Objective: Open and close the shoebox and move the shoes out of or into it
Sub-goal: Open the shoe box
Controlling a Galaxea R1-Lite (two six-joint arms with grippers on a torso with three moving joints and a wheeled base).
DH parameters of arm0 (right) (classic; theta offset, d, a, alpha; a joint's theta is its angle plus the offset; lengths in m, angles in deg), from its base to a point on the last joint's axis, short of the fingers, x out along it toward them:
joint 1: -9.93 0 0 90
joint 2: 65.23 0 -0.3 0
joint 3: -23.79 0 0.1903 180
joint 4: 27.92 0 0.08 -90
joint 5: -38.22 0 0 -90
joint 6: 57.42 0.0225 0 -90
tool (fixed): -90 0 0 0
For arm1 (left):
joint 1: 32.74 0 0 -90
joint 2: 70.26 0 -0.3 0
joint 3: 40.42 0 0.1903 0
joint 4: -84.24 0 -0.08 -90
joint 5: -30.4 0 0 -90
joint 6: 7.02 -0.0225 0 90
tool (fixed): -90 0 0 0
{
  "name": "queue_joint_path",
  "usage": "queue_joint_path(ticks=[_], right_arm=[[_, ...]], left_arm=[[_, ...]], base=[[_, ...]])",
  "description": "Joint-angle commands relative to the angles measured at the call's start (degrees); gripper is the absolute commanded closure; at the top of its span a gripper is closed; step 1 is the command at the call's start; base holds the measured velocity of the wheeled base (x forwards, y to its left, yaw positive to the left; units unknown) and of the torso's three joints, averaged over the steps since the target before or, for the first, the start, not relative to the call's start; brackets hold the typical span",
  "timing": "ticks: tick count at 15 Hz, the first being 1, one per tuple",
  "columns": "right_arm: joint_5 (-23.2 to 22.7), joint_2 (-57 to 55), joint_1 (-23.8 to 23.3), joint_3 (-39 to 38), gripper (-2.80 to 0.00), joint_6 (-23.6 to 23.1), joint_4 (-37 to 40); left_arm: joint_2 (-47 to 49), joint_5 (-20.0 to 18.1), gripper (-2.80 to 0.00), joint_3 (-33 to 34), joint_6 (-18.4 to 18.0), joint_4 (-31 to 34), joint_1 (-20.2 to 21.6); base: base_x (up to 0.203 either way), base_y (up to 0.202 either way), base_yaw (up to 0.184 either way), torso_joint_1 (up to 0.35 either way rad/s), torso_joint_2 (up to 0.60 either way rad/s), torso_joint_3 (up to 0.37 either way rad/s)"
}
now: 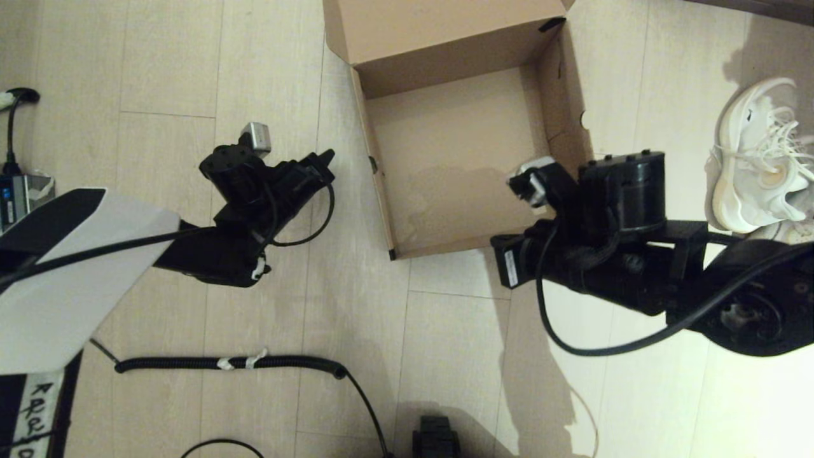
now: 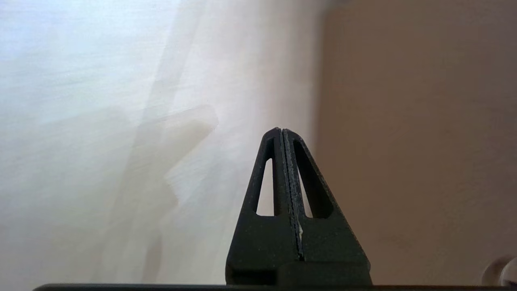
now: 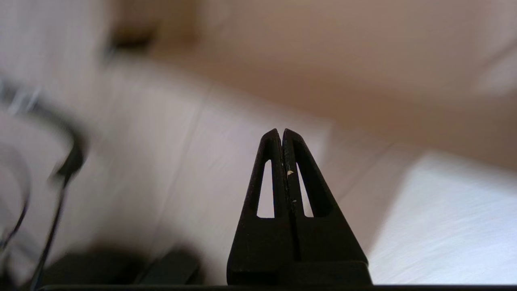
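Left gripper [image 2: 282, 131] hangs over bare floor [image 1: 191, 63] just left of the shoebox [image 1: 458, 146], jaws pressed together, holding nothing. The shoebox sits open and empty, lid flap thrown back. Right gripper [image 3: 281, 131], jaws closed and empty too, is near the box's front right corner. The shoes [image 1: 757, 159] lie on the floor right of the box, long axis running away from the robot, so the right arm looks nearer. Only the head view shows the shoes; the wrist views give floor and cardboard.
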Motion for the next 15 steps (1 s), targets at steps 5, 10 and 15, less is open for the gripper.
queue_joint_path(ticks=[5,10,15], right_arm=[[-2.4,-2.16,-13.94,7.13,0.0,-1.22,2.65],[-5.89,-7.67,-18.09,2.18,0.0,-1.9,-4.09],[-5.72,-0.49,-12.22,-11.78,0.0,-2.31,-4.17]], left_arm=[[-14.42,-0.26,0.0,20.43,0.1,-1.43,3.69],[-23.63,-0.4,0.0,27.35,0.08,-1.35,3.79],[-27.53,-0.32,0.0,29.77,0.0,-0.97,3.73]], base=[[0.0,0.0,0.0,0.0,0.0,0.0],[0.0,0.0,0.0,0.0,0.0,0.0],[0.0,0.0,0.0,0.0,0.0,0.0]])
